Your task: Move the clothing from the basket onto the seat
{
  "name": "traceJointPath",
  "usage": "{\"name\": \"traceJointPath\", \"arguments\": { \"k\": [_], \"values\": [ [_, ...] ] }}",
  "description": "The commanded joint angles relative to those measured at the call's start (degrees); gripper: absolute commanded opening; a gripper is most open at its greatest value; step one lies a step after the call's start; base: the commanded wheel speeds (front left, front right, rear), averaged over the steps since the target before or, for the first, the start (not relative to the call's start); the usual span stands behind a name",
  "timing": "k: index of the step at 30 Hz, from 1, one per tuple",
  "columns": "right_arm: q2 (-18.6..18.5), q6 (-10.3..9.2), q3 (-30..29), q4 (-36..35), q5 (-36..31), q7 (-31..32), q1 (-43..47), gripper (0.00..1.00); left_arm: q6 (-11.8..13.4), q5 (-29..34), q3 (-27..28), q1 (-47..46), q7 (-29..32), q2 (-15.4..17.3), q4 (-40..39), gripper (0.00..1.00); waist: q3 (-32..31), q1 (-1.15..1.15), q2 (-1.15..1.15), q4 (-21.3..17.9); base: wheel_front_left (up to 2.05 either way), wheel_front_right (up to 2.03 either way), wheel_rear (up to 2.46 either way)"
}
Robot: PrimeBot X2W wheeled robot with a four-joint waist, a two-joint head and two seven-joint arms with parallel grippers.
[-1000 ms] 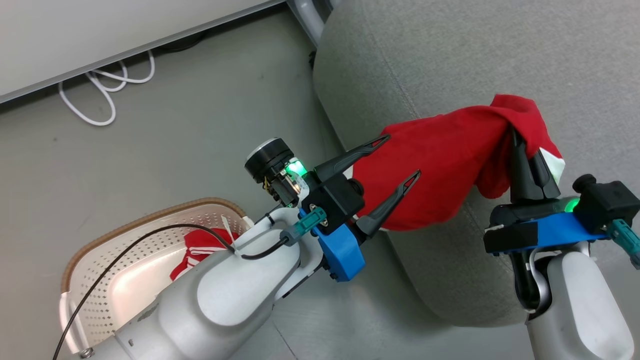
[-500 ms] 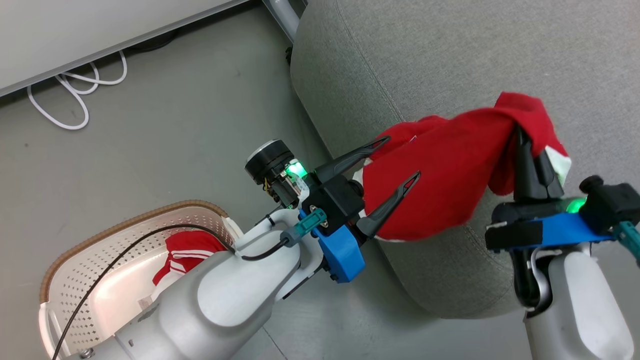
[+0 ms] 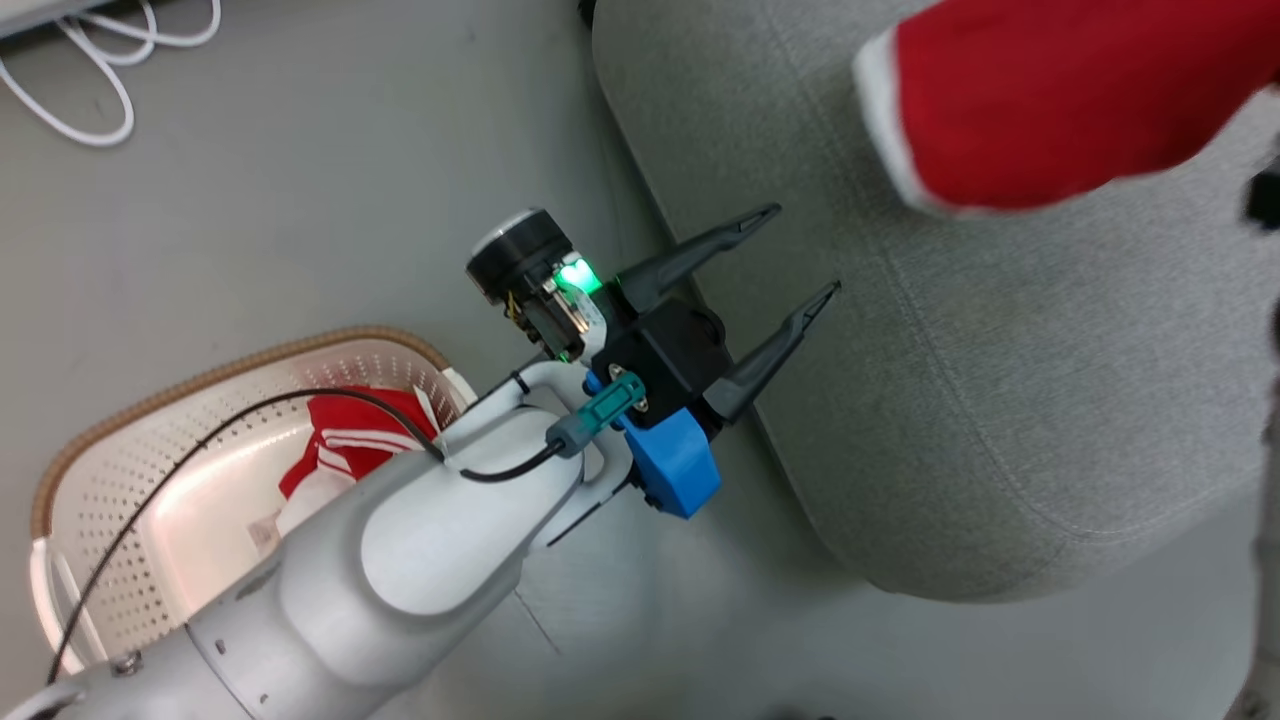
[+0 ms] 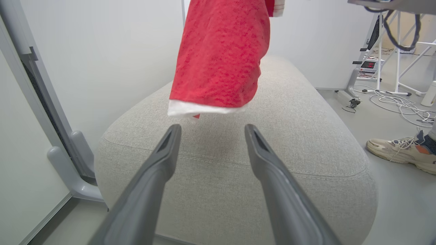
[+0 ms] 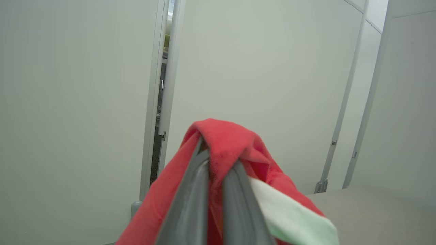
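In the right wrist view the right gripper (image 5: 218, 160) had its fingers pinched tight on the bright-red, white-trimmed top (image 5: 224, 136). Upper right of the head view, that top hung over the big light-grey fabric seat (image 3: 1000, 400). Centre frame, the left gripper (image 3: 805, 248) gaped wide, empty. Lower left, red white-striped shorts (image 3: 350, 435) lay in the cream perforated basket (image 3: 130, 470).

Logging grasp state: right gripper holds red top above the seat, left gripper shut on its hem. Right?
No. Left wrist view: the left gripper is open, empty, clear of the red top. The right gripper does hold it above the seat.
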Motion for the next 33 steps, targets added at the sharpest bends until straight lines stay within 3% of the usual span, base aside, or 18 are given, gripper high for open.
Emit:
{"name": "traceJointPath", "arguments": {
  "k": [1,9,14,22,28,33],
  "values": [
    [-1.63,-0.05,-2.81,-0.50,1.13,-0.05,-3.34,0.00,0.15,0.67,0.00,-1.63,0.85,0.82,-0.88,1.00,3.86,0.00,0.00,0.99,0.00,0.00,0.00],
    [-11.10,-0.05,-13.36,2.26,1.76,-0.04,-12.12,0.00,0.75,2.53,0.46,-6.47,3.20,2.21,-4.47,1.00,12.59,0.00,0.00,3.08,0.00,0.00,0.00],
    [-14.20,-0.05,-16.86,7.24,2.89,-0.04,-14.65,0.00,1.07,3.44,0.41,-8.31,4.23,3.16,-6.24,1.00,17.02,0.00,0.00,3.72,0.00,0.00,0.00],
    [-11.58,-0.05,-16.55,16.74,0.47,-0.04,-13.21,0.00,1.51,4.00,0.17,-9.33,4.99,4.40,-7.68,1.00,20.57,0.00,0.00,4.27,0.00,0.00,0.00],
    [-7.80,-0.05,-16.81,21.93,-1.83,-0.04,-11.29,0.00,1.85,3.77,-0.04,-9.09,5.28,5.17,-8.18,1.00,20.91,0.00,0.00,4.25,0.00,0.00,0.00],
    [-6.73,-0.05,-16.16,25.16,-1.70,-0.05,-10.66,0.00,2.05,3.53,-0.24,-9.26,5.45,5.33,-8.41,1.00,20.58,0.00,0.00,4.17,0.00,0.00,0.00]
  ]
}}
